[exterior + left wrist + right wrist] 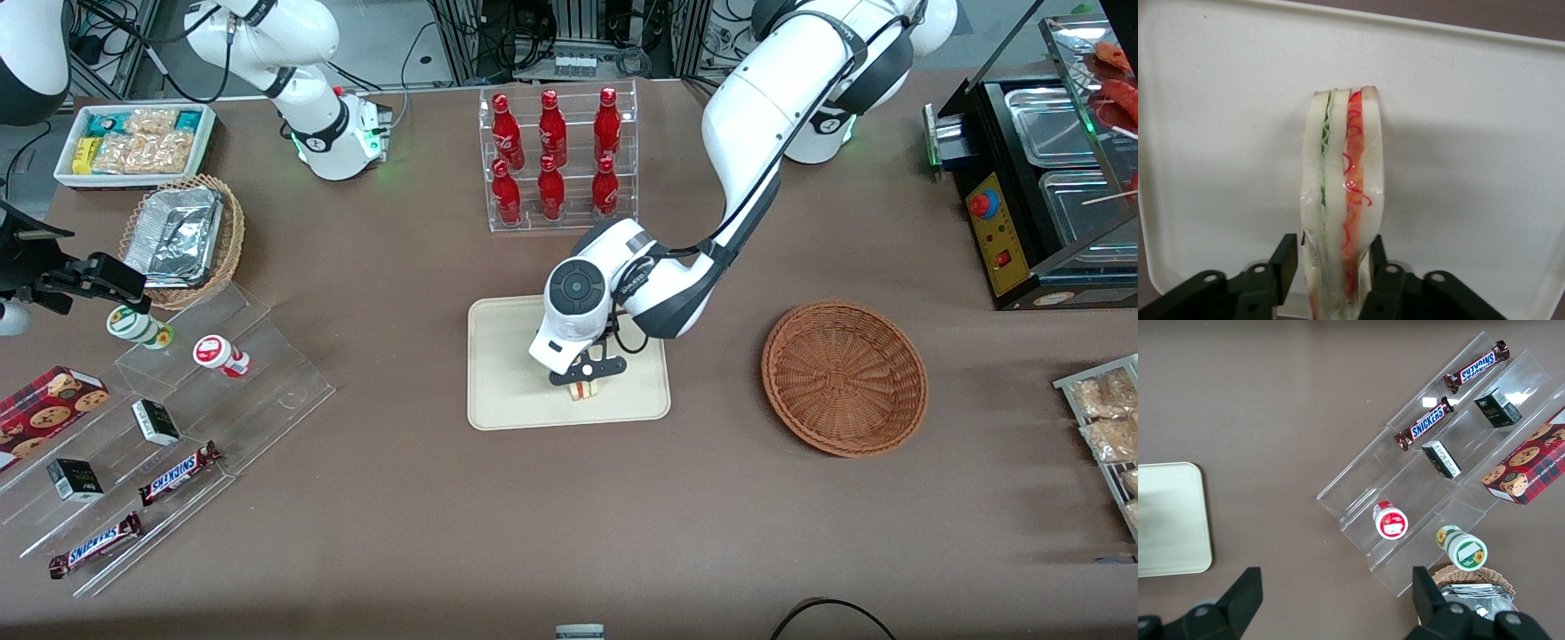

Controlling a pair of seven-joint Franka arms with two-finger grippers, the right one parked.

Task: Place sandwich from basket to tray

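The gripper point(587, 380), at frame center in the front view, clamps the sandwich point(583, 390) upright over the tray point(507, 391). Lower until the wedge seats, then spread the fingers point(1286, 257) fully before lifting. The basket point(843, 378) sits empty.

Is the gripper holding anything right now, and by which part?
Yes. The gripper, over the tray, is shut on the sandwich, one finger on each outer bread face at one end, the cut edge with the filling showing between them.
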